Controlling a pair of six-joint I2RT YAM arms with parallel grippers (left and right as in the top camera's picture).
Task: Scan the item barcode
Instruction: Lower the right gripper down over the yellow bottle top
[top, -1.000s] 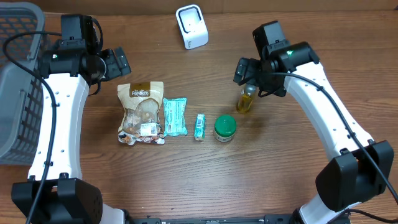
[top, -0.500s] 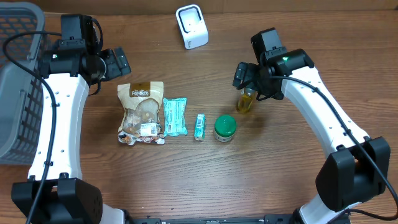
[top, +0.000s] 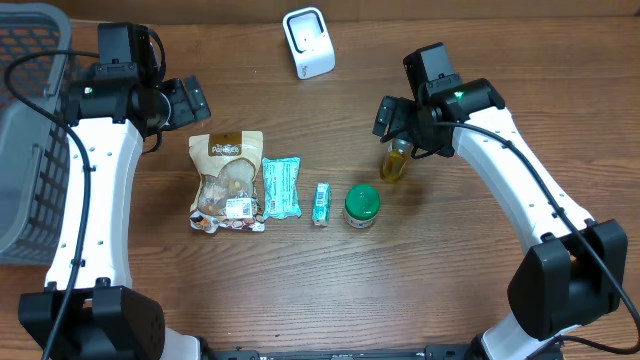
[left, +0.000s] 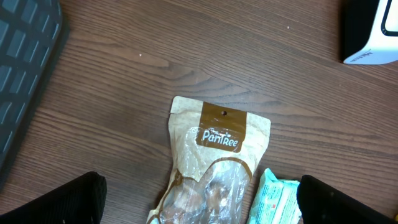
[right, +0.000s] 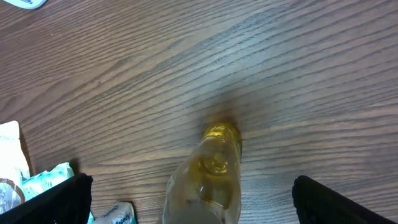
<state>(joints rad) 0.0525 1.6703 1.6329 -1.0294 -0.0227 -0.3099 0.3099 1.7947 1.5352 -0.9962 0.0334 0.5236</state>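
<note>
Several items lie in a row on the wooden table: a PanTree snack pouch (top: 228, 182) (left: 214, 155), a teal packet (top: 281, 187), a small teal box (top: 321, 204), a green-lidded jar (top: 362, 207) and a small bottle of yellow liquid (top: 397, 160) (right: 211, 171). The white barcode scanner (top: 308, 42) stands at the back. My right gripper (top: 392, 115) (right: 194, 202) hangs open just above the bottle, one finger on each side and apart from it. My left gripper (top: 190, 100) (left: 202, 208) is open above the pouch's top end, holding nothing.
A grey plastic basket (top: 25, 150) fills the far left edge, and its corner (left: 25, 68) shows in the left wrist view. The scanner's base (left: 370, 31) shows at that view's top right. Bare wood lies in front of the row.
My right gripper has shifted slightly left, closer over the bottle. The left arm and the items have not moved.
</note>
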